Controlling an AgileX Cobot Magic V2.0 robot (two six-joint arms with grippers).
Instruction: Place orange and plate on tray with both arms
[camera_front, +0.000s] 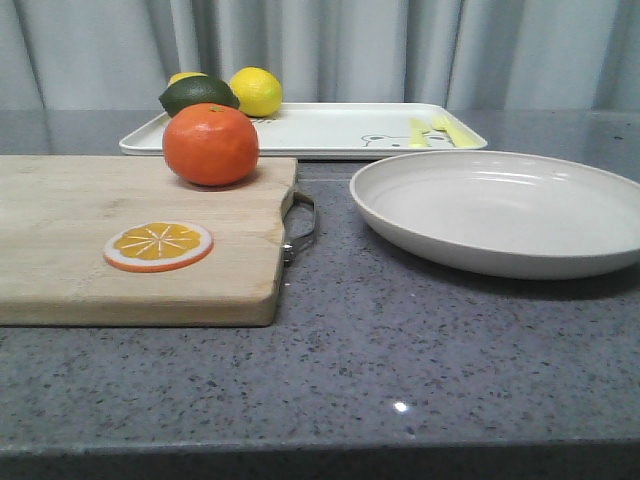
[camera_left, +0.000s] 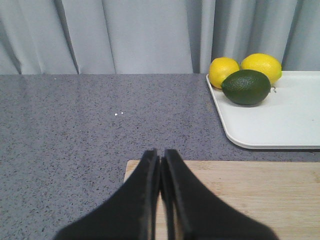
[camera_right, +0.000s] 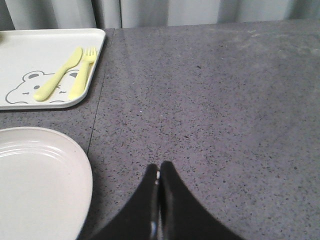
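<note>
The orange (camera_front: 210, 144) sits on the back right part of a wooden cutting board (camera_front: 60, 250). The off-white plate (camera_front: 500, 210) rests on the counter to the right; its edge shows as the plate (camera_right: 35, 185) in the right wrist view. The white tray (camera_front: 320, 130) lies at the back, also seen as the tray (camera_left: 280, 120) and the tray (camera_right: 30, 65) with its bear drawing. My left gripper (camera_left: 160, 156) is shut and empty over the board's corner. My right gripper (camera_right: 159, 167) is shut and empty above bare counter beside the plate. Neither gripper shows in the front view.
On the tray's left end lie a lime (camera_left: 246, 87) and two lemons (camera_left: 261, 66), with a yellow fork and knife (camera_right: 70, 72) at its right end. An orange slice (camera_front: 158, 245) lies on the board. The board's metal handle (camera_front: 300, 225) points toward the plate. Grey curtains hang behind.
</note>
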